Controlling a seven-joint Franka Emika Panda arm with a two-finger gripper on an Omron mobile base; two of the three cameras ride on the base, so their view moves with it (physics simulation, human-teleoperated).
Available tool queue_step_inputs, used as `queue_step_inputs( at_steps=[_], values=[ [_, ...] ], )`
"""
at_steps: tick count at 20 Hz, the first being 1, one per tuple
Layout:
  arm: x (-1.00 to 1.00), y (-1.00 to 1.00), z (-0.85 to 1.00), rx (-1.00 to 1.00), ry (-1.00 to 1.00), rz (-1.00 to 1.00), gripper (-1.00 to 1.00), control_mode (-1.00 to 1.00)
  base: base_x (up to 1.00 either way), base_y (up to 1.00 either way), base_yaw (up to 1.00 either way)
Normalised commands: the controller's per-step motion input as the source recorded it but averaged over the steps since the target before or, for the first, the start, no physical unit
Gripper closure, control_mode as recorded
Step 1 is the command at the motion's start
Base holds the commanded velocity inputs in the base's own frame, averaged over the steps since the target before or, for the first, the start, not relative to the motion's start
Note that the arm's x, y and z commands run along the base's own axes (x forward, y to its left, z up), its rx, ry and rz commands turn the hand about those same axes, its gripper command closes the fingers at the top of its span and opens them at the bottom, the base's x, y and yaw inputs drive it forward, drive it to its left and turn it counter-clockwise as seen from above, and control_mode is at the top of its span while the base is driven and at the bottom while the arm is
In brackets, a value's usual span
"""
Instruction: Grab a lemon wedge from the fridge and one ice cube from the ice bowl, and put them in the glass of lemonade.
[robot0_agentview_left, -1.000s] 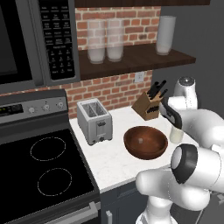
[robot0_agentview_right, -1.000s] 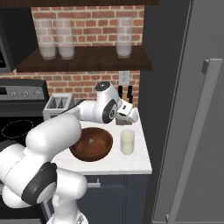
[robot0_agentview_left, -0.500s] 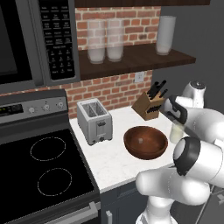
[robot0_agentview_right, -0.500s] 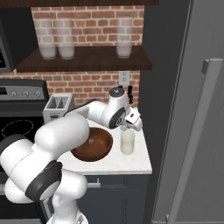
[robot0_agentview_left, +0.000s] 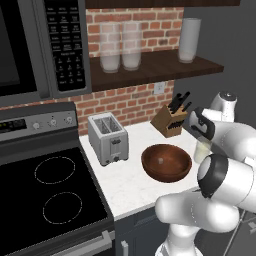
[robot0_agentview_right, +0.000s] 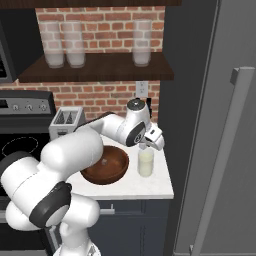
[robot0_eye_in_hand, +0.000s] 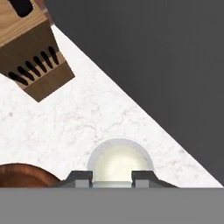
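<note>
In the left base view, the claw (robot0_agentview_left: 201, 126) hangs over the glass of lemonade (robot0_agentview_left: 202, 150), which stands on the white tabletop (robot0_agentview_left: 131, 184) just right of the ice bowl (robot0_agentview_left: 166, 162); the step in hand appears to be a drop into the glass. The knife block (robot0_agentview_left: 171, 121) sits behind, near the arm's path. In the right base view, the claw (robot0_agentview_right: 150, 145) is directly above the glass (robot0_agentview_right: 145, 163), with the closed fridge (robot0_agentview_right: 215, 125) close on the right and the tabletop edge just in front, so free room lies mainly upward and toward the bowl. In the hand view, the fingertips (robot0_eye_in_hand: 83, 178) stand narrowly apart above the glass rim (robot0_eye_in_hand: 120, 161); whether a piece is held between them cannot be told. The next move calls for a release centred over the glass, then a straight lift.
</note>
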Motion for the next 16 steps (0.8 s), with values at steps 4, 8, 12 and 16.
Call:
queue_step_inputs(
  at_steps=[4, 8, 12, 16],
  values=[
    [0.03, -0.01, 0.00, -0.01, -0.01, -0.04, 1.00, -1.00, 0.00, 0.00, 0.00],
    [0.01, 0.00, 0.00, 0.00, 0.00, -0.06, 1.00, -1.00, 0.00, 0.00, 0.00],
    [0.00, 0.00, 0.00, 0.00, 0.00, -0.05, 1.00, -1.00, 0.00, 0.00, 0.00],
    [0.00, 0.00, -0.18, 0.00, 0.00, -0.03, 1.00, -1.00, 0.00, 0.00, 0.00]
  ],
)
